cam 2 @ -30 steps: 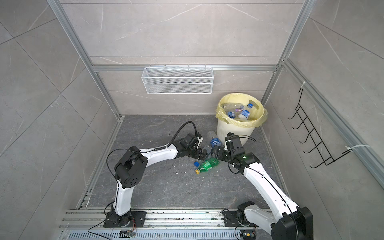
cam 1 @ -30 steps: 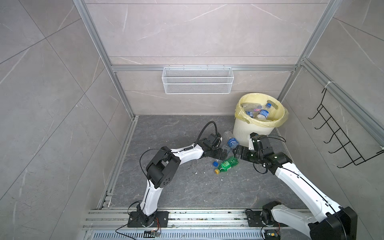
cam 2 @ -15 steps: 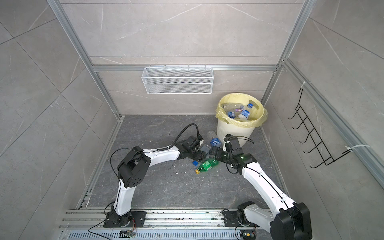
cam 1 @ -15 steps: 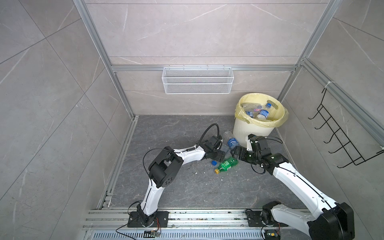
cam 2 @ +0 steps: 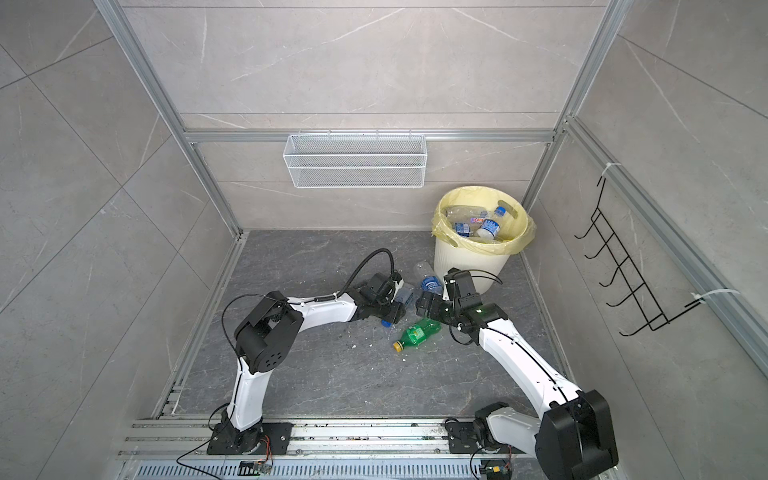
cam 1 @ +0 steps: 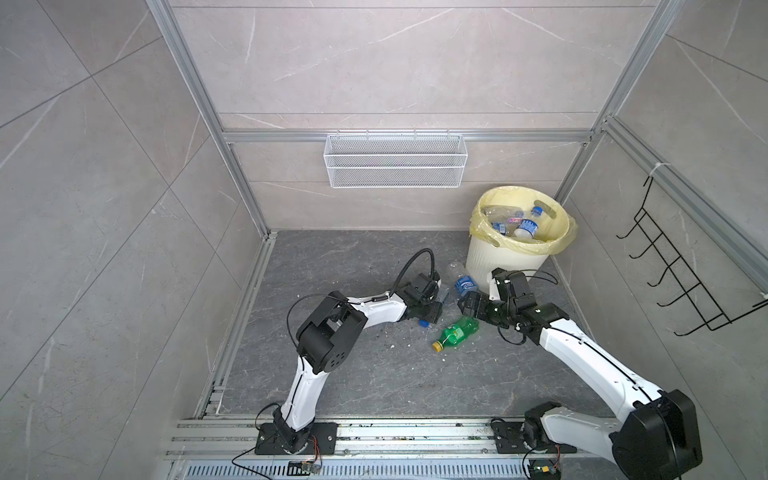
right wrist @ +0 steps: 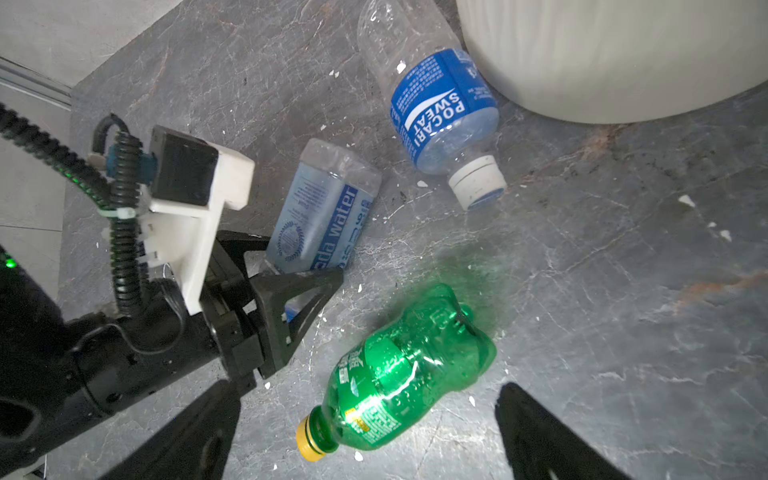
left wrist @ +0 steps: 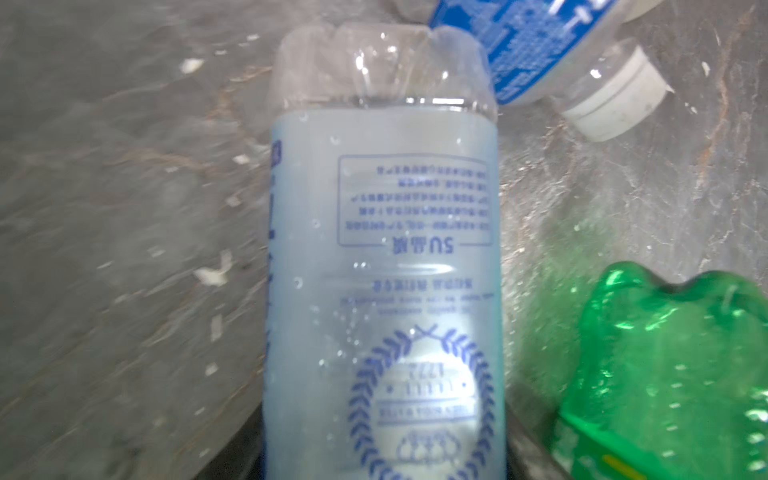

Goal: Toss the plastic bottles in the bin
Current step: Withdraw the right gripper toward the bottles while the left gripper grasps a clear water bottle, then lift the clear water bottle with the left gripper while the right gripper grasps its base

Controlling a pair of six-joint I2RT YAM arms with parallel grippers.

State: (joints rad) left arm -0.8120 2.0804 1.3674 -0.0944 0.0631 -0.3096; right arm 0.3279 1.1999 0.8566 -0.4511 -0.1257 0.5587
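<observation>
Plastic bottles (right wrist: 444, 104) like these are light, slick and crushable, so I'd grip across the labelled middle. My left end effector (right wrist: 306, 255) straddles the soda-water bottle (right wrist: 320, 220) near its cap, though I cannot tell if it pinches; my right end effector (right wrist: 369, 386), jaws wide, hovers over the green bottle (right wrist: 407, 370) on the floor. Only the top views show several more inside the bin (cam 1: 507, 262) just beyond it.

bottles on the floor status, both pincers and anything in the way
Left pincer straddles the soda water bottle, grip unconfirmed. Right pincer open near the green bottle. Pocari bottle lies beside the bin; nothing blocking.
</observation>
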